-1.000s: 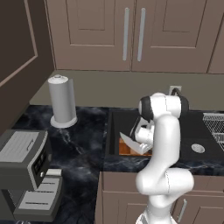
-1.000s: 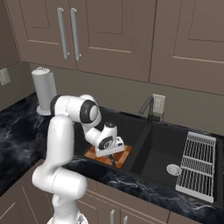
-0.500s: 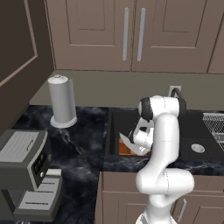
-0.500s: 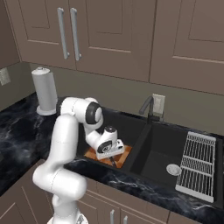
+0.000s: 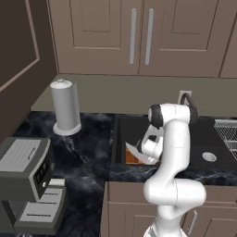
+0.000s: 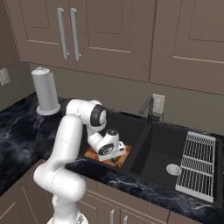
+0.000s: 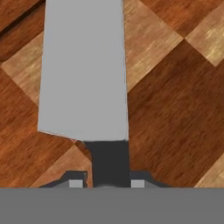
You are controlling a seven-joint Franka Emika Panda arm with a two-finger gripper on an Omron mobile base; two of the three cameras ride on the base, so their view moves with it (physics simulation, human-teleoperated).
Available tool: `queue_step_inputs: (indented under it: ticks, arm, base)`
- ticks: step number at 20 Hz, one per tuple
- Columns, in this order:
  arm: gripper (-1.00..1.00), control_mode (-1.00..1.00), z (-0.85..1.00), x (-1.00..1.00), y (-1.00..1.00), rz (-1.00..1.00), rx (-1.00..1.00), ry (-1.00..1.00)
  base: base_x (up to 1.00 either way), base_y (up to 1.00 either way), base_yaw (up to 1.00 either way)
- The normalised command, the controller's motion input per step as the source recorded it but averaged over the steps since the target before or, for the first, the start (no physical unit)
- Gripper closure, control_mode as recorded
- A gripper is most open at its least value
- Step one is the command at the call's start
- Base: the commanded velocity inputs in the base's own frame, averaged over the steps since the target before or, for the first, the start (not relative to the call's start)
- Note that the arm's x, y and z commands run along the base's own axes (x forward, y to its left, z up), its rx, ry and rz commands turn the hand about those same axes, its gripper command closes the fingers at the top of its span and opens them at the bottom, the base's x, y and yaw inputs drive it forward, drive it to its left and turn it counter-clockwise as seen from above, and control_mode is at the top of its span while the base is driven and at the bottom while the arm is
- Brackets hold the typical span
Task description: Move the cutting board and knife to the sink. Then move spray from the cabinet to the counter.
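While fingers [image 7: 75,183] flank its handle, knife [image 7: 83,70] lies on cutting board [image 7: 175,100].

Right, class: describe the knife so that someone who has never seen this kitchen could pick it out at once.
Find the black sink set into the counter. In its left basin lies a checkered board, and the knife lies flat on it, under the arm's tool. Its broad silver blade and short dark handle stand out from the brown wood.
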Motion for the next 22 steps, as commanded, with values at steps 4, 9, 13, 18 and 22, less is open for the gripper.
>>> queue_step_inputs:
  ticks: [4,9,13,18,22]
  arm:
    - [-1.0,-1.0,-0.13,0.04,0.0,0.0,0.0,-0.04]
    - [-1.0,-1.0,0.07,0.0,0.0,0.0,0.01,-0.03]
    - [-1.0,-1.0,0.21,0.0,0.0,0.0,0.0,-0.03]
    - [-1.0,-1.0,0.29,0.0,0.0,0.0,0.0,-0.05]
    - [-1.0,-1.0,0.43,-0.04,0.0,0.0,0.0,-0.05]
  base:
    - [0.0,0.0,0.0]
    - [0.0,0.0,0.0]
    - [0.0,0.0,0.0]
    - [0.0,0.0,0.0]
    - [0.0,0.0,0.0]
